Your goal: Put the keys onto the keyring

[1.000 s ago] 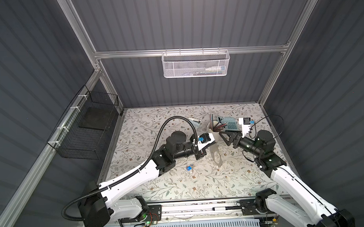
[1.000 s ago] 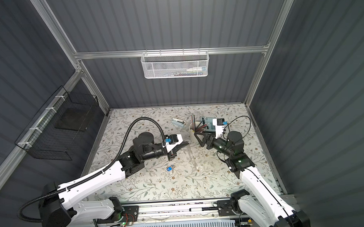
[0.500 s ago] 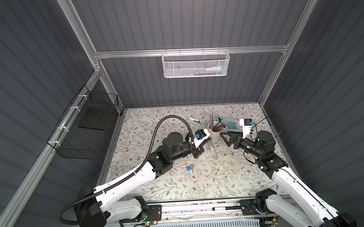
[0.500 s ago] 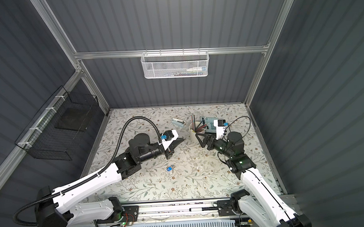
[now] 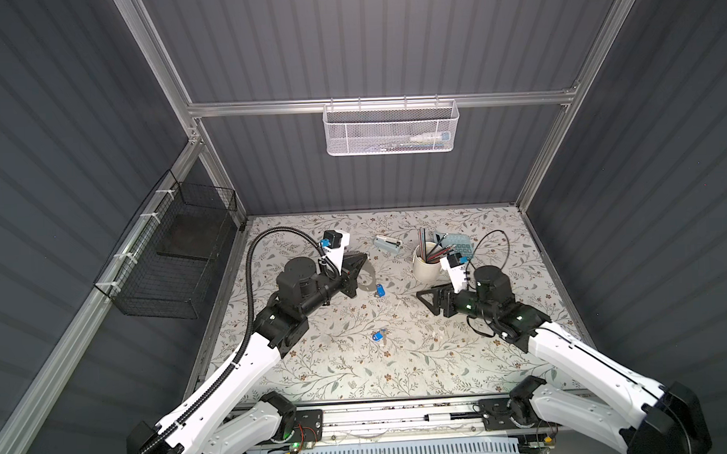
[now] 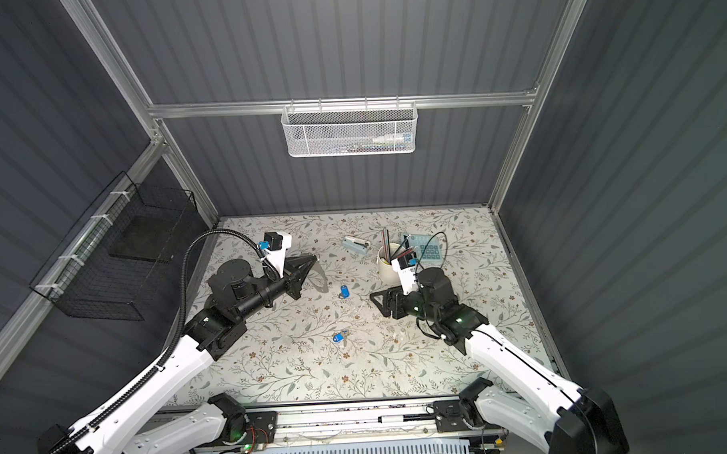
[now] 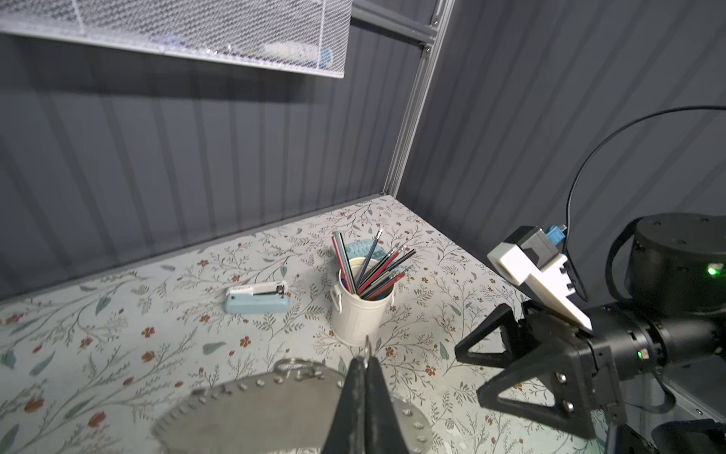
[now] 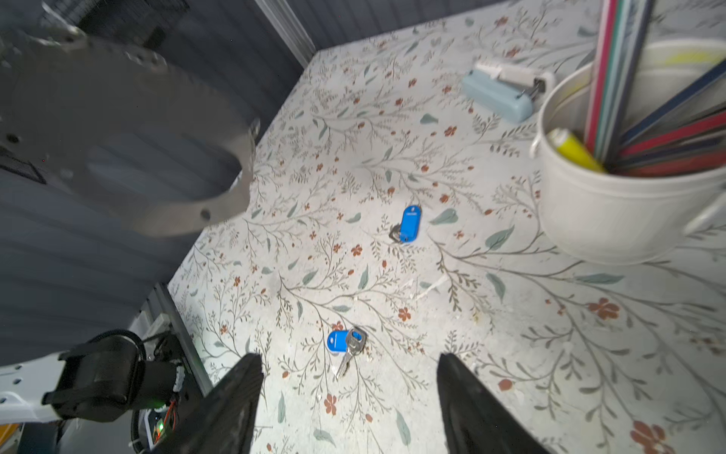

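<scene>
The keyring [image 7: 255, 408], a flat grey oval loop with studs on its rim, hangs above the mat at the back left, with my left gripper [image 7: 366, 361] shut on its edge. Both top views show that gripper [image 5: 357, 263] and the keyring [image 6: 320, 279]. The two keys with blue tags lie flat and apart on the mat, one [image 5: 380, 290] near the middle, the other [image 5: 378, 336] closer to the front; the right wrist view shows both [image 8: 408, 224] [image 8: 345, 346]. My right gripper [image 5: 424, 300] [image 8: 347, 355] is open and empty, well above the mat to their right.
A white cup [image 5: 426, 271] full of pencils stands just behind my right gripper. A pale blue stapler [image 5: 387, 244] and a calculator [image 5: 460, 245] lie at the back. A black wire basket [image 5: 175, 251] hangs on the left wall, a white mesh one [image 5: 391, 127] on the back wall.
My left gripper has carried the keyring left and back, uncovering the key near the middle. My right gripper has swung away from the cup towards the middle, its jaws a little narrower.
</scene>
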Controlling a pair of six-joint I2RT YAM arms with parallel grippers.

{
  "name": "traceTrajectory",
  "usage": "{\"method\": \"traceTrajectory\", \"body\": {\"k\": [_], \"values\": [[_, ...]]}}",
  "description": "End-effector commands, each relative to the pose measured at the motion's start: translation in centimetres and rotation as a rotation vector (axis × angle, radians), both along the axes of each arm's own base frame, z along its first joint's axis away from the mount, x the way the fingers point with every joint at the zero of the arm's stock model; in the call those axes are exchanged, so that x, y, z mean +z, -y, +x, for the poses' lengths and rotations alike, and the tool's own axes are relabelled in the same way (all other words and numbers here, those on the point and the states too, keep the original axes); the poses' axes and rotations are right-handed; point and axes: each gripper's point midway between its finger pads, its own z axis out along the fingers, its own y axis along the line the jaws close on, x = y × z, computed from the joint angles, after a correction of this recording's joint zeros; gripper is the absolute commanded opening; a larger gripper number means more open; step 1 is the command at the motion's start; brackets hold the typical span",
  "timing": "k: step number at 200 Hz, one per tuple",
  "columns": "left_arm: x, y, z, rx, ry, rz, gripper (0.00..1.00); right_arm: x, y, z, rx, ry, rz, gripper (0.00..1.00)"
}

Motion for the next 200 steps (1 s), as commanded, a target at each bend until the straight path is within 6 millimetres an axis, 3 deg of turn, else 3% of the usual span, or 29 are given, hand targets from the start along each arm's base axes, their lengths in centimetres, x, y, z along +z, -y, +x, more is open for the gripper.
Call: {"method": "traceTrajectory", "body": {"k": [1, 42, 82, 158, 200], "values": [[-1.9, -1.9, 0.4, 0.074, -0.097, -0.015, 0.00, -3.0, -1.2, -0.5, 0.015, -0.002, -0.124, 0.68], [-4.6, -4.0, 1.2, 0.154, -0.189, 0.004, 0.00, -7.5, -5.5, -2.1, 0.146, -0.016, -0.280, 0.66], [-5.1, -4.2, 0.9, 0.152, -0.204, -0.001, 0.00, -10.6, -8.2, -2.7, 0.230, -0.034, -0.372, 0.59], [-5.5, -4.3, 0.6, 0.144, -0.214, 0.008, 0.00, -12.7, -10.0, -2.4, 0.272, -0.037, -0.422, 0.39], [-5.4, -4.3, 0.6, 0.144, -0.211, 0.015, 0.00, -13.8, -10.2, -2.2, 0.270, -0.043, -0.459, 0.33]]}}
